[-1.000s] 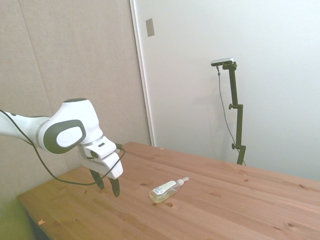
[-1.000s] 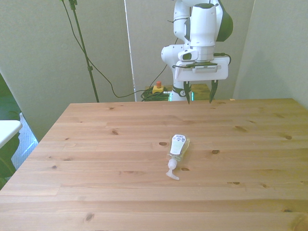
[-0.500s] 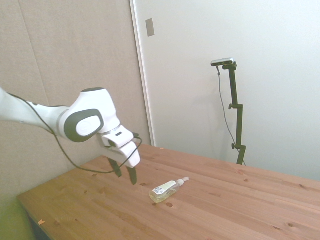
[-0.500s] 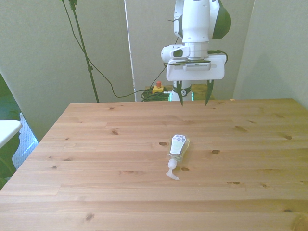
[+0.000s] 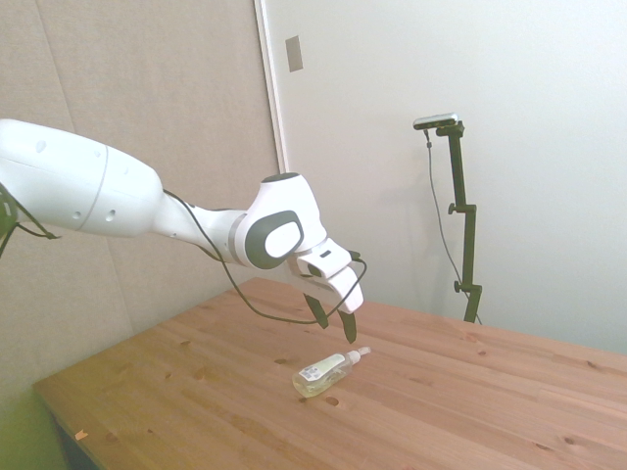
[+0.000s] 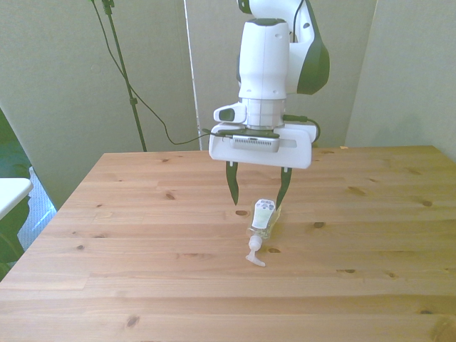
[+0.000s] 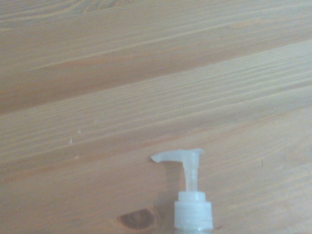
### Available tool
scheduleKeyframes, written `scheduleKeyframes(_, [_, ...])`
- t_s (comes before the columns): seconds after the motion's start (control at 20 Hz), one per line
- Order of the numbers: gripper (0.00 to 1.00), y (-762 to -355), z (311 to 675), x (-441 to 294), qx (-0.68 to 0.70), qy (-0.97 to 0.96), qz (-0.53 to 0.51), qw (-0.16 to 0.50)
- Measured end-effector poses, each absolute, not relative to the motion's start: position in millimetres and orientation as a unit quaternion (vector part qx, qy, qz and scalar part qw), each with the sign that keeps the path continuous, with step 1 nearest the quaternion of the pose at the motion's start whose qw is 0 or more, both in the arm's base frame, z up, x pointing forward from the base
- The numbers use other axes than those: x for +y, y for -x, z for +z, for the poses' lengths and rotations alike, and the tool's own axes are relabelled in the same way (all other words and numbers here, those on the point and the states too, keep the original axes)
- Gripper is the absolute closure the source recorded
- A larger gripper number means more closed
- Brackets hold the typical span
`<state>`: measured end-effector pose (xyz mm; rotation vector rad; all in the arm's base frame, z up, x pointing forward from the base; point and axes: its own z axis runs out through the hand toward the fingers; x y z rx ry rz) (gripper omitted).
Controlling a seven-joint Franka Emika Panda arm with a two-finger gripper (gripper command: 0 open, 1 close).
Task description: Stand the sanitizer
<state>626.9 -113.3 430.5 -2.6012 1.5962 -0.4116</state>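
Pale yellowish liquid shows through the sanitizer (image 6: 262, 220), which lies on its side on the wooden table (image 6: 128, 235), near the middle of the boards. In the front view its white label faces up and its pump top points toward the camera, the nozzle resting on the wood. The bottle's far end is not hidden there by the gripper (image 6: 257, 194), so its base can be made out.

Both dark fingers are spread wide and hang above the bottle's far end, one on each side of it; neither touches it. From the side, the gripper (image 5: 334, 320) is clearly off the table, with the sanitizer (image 5: 326, 372) below it and a little toward that view's front edge.

Close up, the wrist camera catches only the pump (image 7: 187, 184): the white collar, the stem and the bent nozzle. Everything below the collar is cut off by the frame's edge. A dark knot (image 7: 138, 219) in the wood sits just beside the collar.
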Motion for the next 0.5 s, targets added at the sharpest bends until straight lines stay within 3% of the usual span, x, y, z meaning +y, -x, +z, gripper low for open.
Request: scheduleKeyframes(0.5, [0.00,-661,386,-124,0.530,0.837,-0.133,0.023])
